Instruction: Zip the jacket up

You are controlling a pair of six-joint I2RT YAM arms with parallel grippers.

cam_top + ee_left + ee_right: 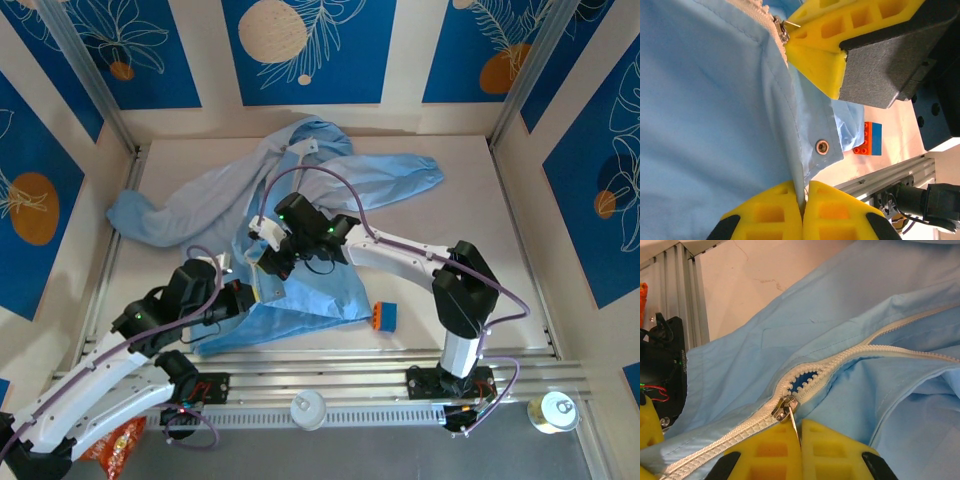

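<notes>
The light-blue jacket (300, 190) lies spread across the table, with its hood at the back. My left gripper (804, 202) is shut on the jacket's bottom hem, beside a metal snap (822, 147); from above it sits at the hem's near left (243, 288). My right gripper (800, 432) is shut on the thin metal pull tab of the zipper slider (786, 407). The pale zipper (840, 360) is joined behind the slider, and its teeth part in a small gap just ahead of it. From above, the right gripper (272, 252) is over the jacket's front, close to the left one.
An orange and blue brick (384, 316) lies right of the hem, also seen from the left wrist as the brick (872, 138). Aluminium rails (400, 365) run along the near edge. A white round lid (308, 408), a can (553, 411) and a snack bag (118, 445) sit in front.
</notes>
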